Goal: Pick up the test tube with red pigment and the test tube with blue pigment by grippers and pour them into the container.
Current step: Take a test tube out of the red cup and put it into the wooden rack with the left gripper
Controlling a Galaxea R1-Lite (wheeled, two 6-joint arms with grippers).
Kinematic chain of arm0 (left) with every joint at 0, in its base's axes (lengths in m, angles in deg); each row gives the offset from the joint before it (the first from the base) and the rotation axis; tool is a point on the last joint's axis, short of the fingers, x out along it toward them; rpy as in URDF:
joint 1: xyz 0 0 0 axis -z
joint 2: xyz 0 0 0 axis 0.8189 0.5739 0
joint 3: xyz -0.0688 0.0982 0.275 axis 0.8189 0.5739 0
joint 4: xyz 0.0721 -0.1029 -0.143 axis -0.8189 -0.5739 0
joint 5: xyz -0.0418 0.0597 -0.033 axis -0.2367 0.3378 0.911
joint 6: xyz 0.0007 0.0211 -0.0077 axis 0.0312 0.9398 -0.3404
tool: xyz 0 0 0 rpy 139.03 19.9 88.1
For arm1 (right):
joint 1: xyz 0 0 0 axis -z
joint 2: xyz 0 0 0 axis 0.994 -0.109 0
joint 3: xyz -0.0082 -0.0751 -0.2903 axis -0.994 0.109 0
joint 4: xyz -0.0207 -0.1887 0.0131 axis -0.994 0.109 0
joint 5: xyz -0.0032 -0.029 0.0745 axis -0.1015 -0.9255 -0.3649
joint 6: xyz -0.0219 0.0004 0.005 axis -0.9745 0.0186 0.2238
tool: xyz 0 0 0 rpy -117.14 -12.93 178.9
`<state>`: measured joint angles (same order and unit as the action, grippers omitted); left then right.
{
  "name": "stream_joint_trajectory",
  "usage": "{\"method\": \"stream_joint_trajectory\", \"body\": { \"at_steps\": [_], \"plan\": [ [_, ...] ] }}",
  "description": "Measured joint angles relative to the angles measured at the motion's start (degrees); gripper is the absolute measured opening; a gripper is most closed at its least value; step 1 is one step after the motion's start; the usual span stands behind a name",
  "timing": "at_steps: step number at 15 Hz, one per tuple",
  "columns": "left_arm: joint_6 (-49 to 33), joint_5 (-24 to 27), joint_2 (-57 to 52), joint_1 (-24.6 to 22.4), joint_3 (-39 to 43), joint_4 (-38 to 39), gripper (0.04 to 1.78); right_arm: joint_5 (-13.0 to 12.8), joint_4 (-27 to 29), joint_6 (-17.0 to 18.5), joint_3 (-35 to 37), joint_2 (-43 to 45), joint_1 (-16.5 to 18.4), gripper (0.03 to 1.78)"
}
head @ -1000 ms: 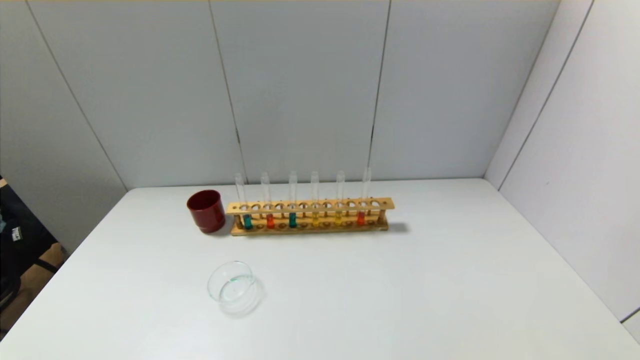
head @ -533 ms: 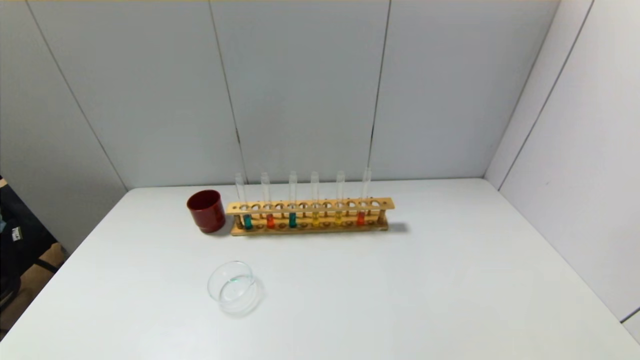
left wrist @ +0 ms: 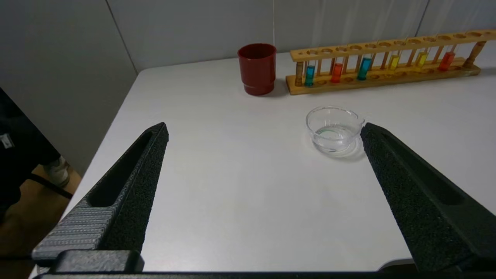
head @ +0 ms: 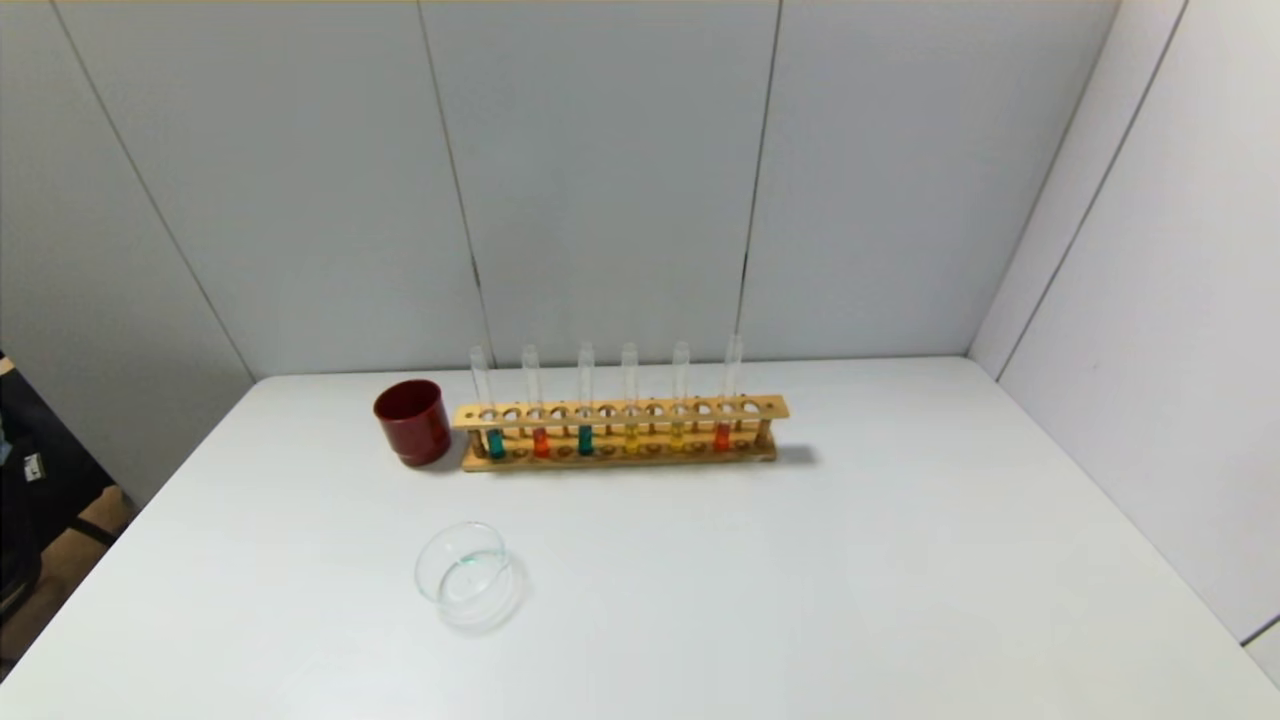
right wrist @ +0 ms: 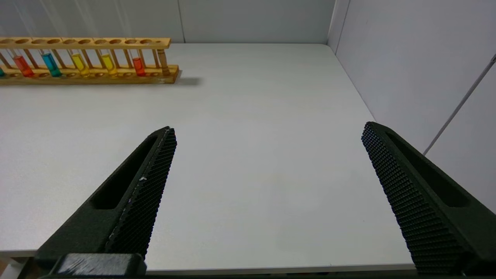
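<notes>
white table (head: 800, 580), wooden rack (head: 620, 410) standing near its far edge, six tubes upright in it. from the robot's left along the rack: bright blue-teal, red-orange, darker teal, yellow, yellow, red-orange.

test tube with blue pigment (head: 494, 441) upright in the leftmost filled hole, at the rack end nearest the dark red cup (head: 412, 421). test tube with red pigment (head: 540, 441) upright in the next filled hole beside it; second red-orange tube (head: 721, 436) upright near the rack's right end. cup just beside the rack's left end, whether touching cannot be told.

container (head: 466, 577) resting on the table well in front of the rack's left end, apart from cup and rack, only a faint greenish trace at its bottom.

left gripper (left wrist: 263, 128) rising well above the near left edge of the table, fingers spread wide, nothing between them, container seen just beyond one fingertip (left wrist: 370, 130) in the left wrist view.

right gripper (right wrist: 267, 130) held well above the near right side of the table, fingers likewise wide apart, gripping nothing, well apart from the rack.

neither arm visible in the head view.
</notes>
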<state>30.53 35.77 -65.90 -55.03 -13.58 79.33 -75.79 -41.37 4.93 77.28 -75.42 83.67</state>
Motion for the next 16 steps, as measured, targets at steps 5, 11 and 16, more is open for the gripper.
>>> {"method": "stream_joint_trajectory", "body": {
  "at_steps": [5, 11, 16],
  "plan": [
    [2.8, 0.0, 8.7, 0.2, -13.9, -5.5, 1.75, 0.0, 0.0, 0.0, 0.0, 0.0, 0.0, 1.75],
    [2.8, 0.0, 27.0, 0.3, -27.6, -0.9, 1.75, 0.0, 0.0, 0.0, 0.0, 0.0, 0.0, 1.75],
    [2.6, 0.2, 45.0, 0.3, -29.8, 12.5, 1.75, 0.0, 0.0, 0.0, 0.0, 0.0, 0.0, 1.75]
  ]
}}
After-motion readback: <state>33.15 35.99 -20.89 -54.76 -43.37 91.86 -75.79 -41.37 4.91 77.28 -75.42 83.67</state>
